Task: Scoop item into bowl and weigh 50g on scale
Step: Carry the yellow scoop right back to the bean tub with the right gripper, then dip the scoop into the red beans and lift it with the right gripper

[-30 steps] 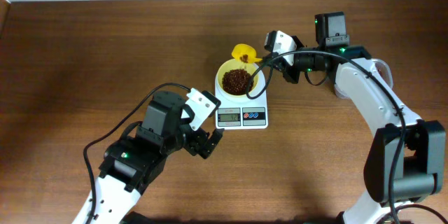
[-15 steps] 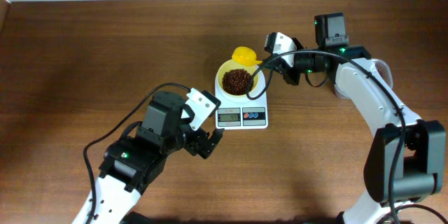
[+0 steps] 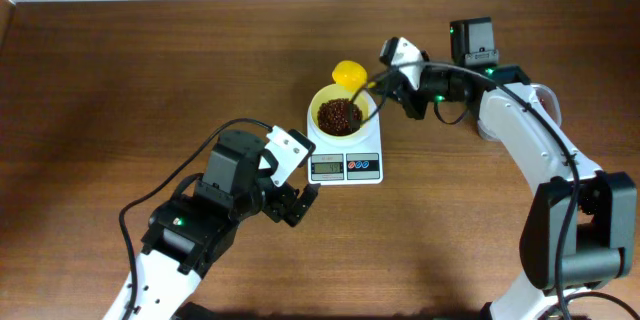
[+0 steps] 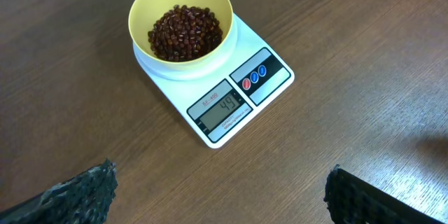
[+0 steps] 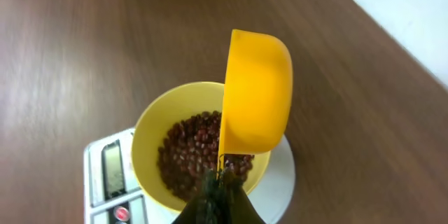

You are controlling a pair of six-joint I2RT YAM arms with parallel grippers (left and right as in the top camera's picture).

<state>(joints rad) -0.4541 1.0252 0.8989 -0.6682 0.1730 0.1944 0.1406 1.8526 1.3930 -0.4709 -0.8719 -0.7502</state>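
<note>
**Beans in the bowl on the scale, scoop tipped above it**

Several things are hard to make out. In the right wrist view the scoop point(image 5: 255, 91) turns its orange-yellow outside to us, so its inside is hidden and we cannot tell whether any beans are in it. Its handle runs down into a dark shape at the bottom edge, where the right gripper point(image 5: 218, 197) is cut off. The jaws are closed together on that handle. In the left wrist view only the two dark tips of the left gripper point(image 4: 220, 182) show, cut by the lower edge. Its jaws stand wide apart with nothing between them, above bare worktop point(image 4: 364, 112) near the scale's front.

We count one bowl point(image 4: 140, 10), one scale point(image 4: 273, 87), one scoop and two arms. The beans point(image 4: 184, 33) are too many to count. They lie as a dark reddish-brown heap inside the pale yellow bowl, which sits on the white scale's platform. The scoop hangs tilted on its side over the bowl's far rim, from overhead just beyond it.

The scale has one grey display point(image 4: 224, 106) and three round buttons, a red button point(image 4: 246, 83) and two blue buttons point(image 4: 260, 71). The digits look like 49, though they are small. A line of red print above them is too fine to read.
</note>
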